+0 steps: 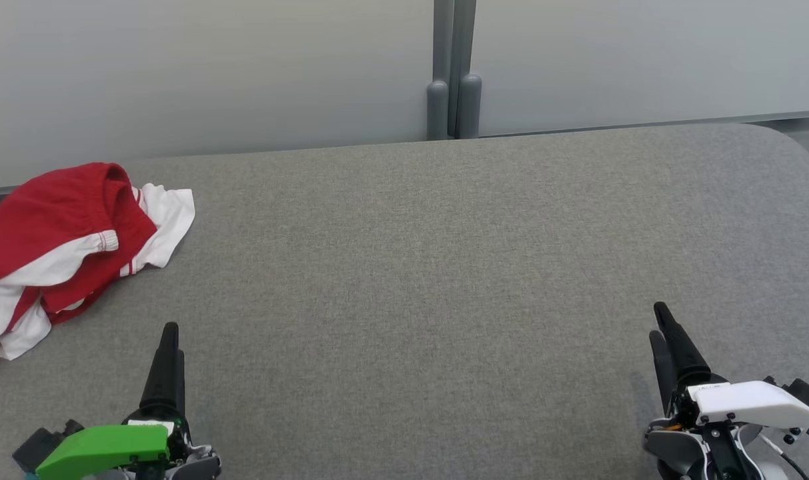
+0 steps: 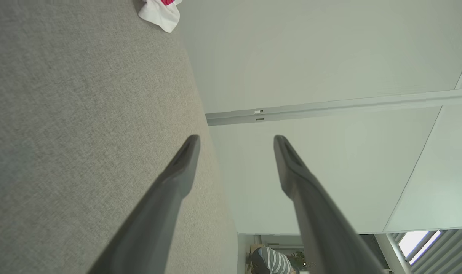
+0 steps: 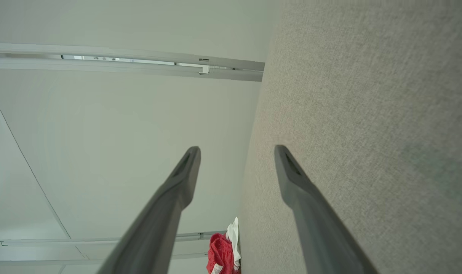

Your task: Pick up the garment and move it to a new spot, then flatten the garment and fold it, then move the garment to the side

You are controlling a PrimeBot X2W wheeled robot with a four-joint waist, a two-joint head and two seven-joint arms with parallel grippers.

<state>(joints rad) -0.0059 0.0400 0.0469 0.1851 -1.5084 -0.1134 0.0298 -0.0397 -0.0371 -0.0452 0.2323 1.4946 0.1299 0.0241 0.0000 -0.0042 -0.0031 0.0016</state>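
Currently: crumpled red-and-white fabric garment [image 1: 64,247], bunched at the left edge of the grey felt-covered tabletop [image 1: 444,267]. Left gripper [image 1: 170,333], green-housed, near the garment but not touching it, fingers spread wide, holding nothing. Right gripper [image 1: 657,321], white-housed, well apart at right, likewise spread and empty.

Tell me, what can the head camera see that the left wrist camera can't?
Head view: most of the red and white garment, crumpled at the table's far left, the right hand with its white cover, and a grey post at the wall. Left wrist view: a person in a striped top far off, and a bright window. Both: the grey table, the open left hand, and the garment, though the wrist view catches just a white corner.
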